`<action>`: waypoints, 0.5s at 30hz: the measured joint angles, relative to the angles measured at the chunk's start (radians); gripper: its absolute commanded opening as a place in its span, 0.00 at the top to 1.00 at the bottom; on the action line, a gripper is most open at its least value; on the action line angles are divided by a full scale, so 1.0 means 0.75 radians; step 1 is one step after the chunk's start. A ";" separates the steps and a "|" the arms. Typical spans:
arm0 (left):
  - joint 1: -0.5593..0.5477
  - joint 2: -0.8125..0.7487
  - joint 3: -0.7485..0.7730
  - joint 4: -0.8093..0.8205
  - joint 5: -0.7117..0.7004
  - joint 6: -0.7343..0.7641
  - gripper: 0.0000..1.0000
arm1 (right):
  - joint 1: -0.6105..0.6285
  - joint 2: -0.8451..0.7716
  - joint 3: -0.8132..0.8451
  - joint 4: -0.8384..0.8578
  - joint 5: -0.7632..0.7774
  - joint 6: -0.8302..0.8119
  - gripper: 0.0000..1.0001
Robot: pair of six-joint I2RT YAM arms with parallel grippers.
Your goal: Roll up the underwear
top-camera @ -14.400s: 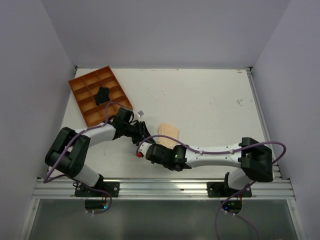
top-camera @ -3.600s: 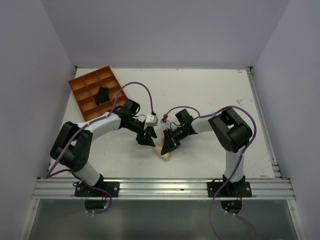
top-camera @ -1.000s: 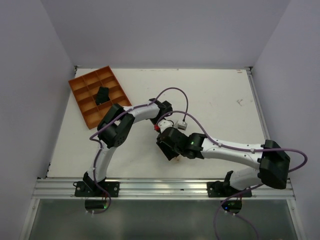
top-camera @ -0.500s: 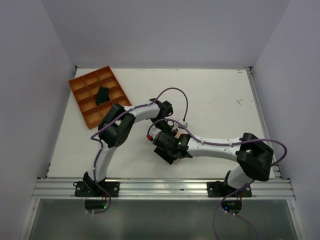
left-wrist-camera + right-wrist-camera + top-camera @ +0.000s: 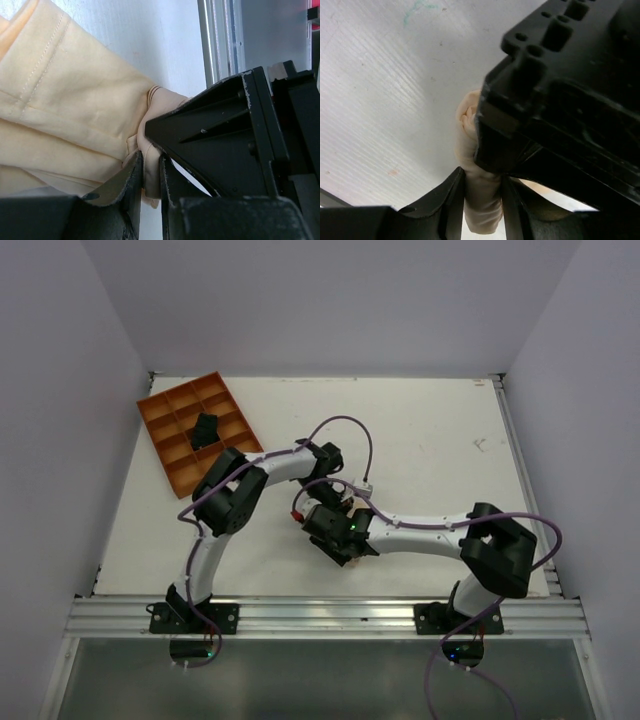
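On the table [image 5: 420,430], both arms' fingers [image 5: 172,192] pinch the underwear [image 5: 65,115].

The bench [image 5: 430,430] is a white, faintly ribbed board with a metal rail [image 5: 320,618] along its near edge and another down its right side. An orange compartment tray [image 5: 172,398] lies at the far left corner, turned at an angle to the bench edges. Near the middle, toward the front, the underwear [image 5: 75,115] rests on the surface, bunched into soft pale folds with a stitched hem showing. A small greenish scribble [image 5: 481,445] marks the right part.
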 measured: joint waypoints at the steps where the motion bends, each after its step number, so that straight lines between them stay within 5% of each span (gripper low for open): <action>1: 0.004 -0.010 -0.019 0.020 0.005 -0.009 0.78 | 0.000 -0.003 -0.005 0.007 0.000 0.011 0.88; 2: 0.007 -0.020 -0.035 0.037 0.013 -0.010 0.63 | -0.001 -0.007 -0.014 0.018 -0.001 0.021 0.89; 15: 0.177 -0.221 -0.335 0.366 0.016 -0.228 0.62 | -0.162 -0.142 -0.212 0.364 -0.248 0.154 0.94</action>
